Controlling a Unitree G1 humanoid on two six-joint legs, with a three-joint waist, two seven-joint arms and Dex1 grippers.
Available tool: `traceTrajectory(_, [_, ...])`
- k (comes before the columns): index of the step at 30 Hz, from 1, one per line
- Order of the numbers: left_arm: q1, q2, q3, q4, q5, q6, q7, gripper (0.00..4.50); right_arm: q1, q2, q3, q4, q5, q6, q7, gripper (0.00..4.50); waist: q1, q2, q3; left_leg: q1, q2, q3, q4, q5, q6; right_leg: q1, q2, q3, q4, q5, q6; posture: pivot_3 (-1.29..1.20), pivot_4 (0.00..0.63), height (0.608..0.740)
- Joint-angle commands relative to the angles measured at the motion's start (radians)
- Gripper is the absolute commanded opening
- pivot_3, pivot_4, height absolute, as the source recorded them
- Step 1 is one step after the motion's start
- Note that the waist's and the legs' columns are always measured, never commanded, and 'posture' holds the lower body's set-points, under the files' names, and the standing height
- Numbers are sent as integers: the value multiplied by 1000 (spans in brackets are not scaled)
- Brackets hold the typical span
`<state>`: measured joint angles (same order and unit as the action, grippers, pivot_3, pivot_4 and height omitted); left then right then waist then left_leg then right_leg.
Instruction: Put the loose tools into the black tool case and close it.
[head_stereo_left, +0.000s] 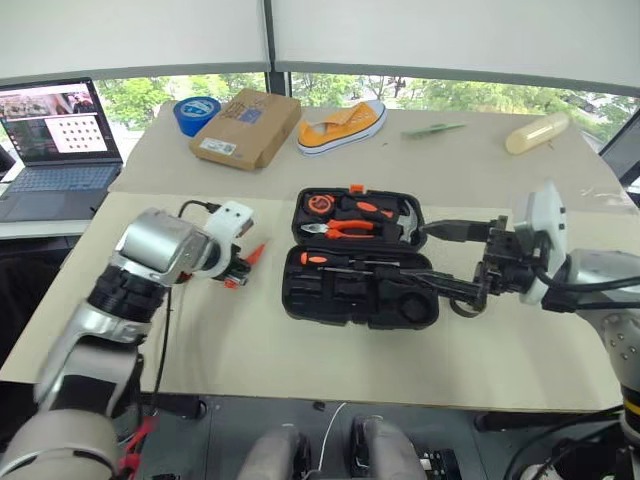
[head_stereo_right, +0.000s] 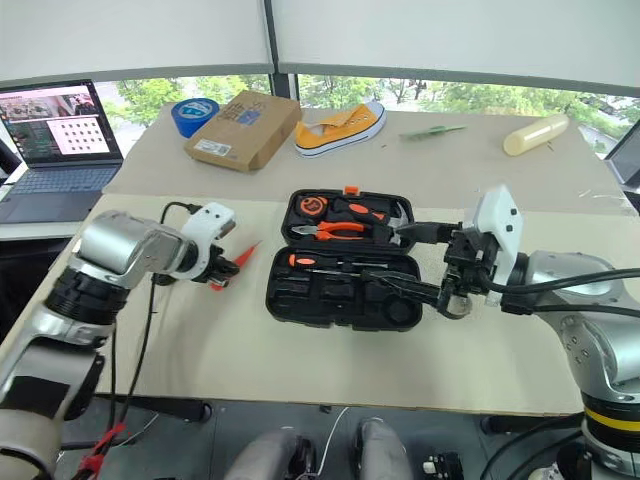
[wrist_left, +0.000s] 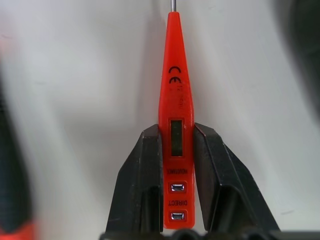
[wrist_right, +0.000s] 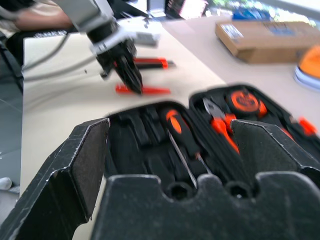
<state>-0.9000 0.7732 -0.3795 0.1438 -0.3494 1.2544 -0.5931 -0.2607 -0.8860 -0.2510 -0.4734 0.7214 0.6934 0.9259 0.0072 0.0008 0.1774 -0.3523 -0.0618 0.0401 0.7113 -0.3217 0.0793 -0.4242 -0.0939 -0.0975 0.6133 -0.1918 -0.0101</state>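
Left-eye view, far left first: my left gripper sits at centre-left of the frame, jaws pinching the thin orange tester screwdriver by its flat button end, pads on both sides, on the tan table. I judge it light, stiff and slick plastic, so holding near the wide rear is sound; the slim tip could swing. At centre, the black tool case lies open, one orange-handled screwdriver already seated. At right, my right gripper hovers by the case's edge, jaws spread wide, holding nothing.
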Motion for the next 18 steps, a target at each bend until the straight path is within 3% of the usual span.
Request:
traceTrajectory(1, [-31,66,-13,-13,67,-317,-196,392,60,-46,-67,-35,31,24,28,4500,4,0,0,0,0,0,0,0,0,0,0,0,0,0,0,0,150,731])
traceTrajectory(9, [-76,51,-12,-50,57,-671,-633,392,184,-59,-129,-69,0,5,9,4500,16,-1,0,-2,-2,0,2,0,0,1,-5,-1,-2,0,0,0,150,731])
traceTrajectory(18, [-158,-103,-167,113,260,-903,-793,392,252,-36,-156,-101,-9,-6,-27,4500,18,-1,1,-3,-2,0,2,5,8,1,-4,0,-2,0,0,0,150,731])
